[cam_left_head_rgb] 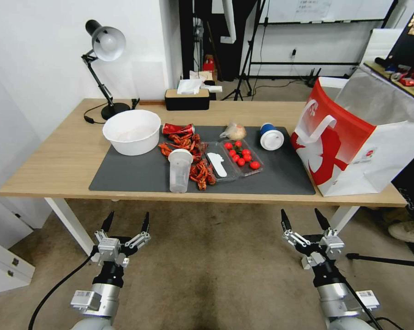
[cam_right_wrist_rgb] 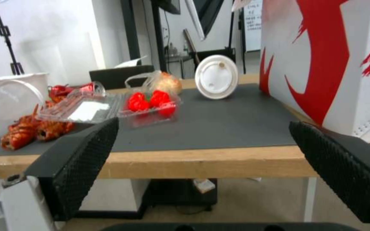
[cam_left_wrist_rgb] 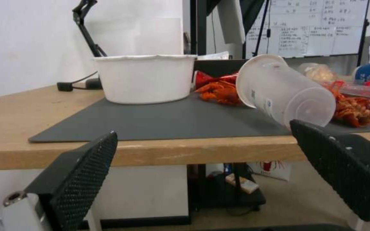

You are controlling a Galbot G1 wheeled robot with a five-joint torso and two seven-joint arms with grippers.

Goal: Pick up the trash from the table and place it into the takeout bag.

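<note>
Evidently nothing is bagged yet: left gripper (cam_left_head_rgb: 126, 223) and right gripper (cam_left_head_rgb: 306, 219) hang released in front of the worktop (cam_left_head_rgb: 55, 160), trash (cam_left_head_rgb: 179, 170) lying on its mat beside the takeout bag (cam_left_head_rgb: 353, 137).

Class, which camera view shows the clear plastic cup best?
The left wrist view: the clear plastic cup lies close, base toward the camera. The head view shows the same cup smaller, on the mat. The right wrist view gives no clear sight of it.

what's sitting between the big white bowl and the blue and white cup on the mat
In the head view, between the white bowl and the blue-and-white cup: the red can, crayfish shells and small clear food bag.
</note>
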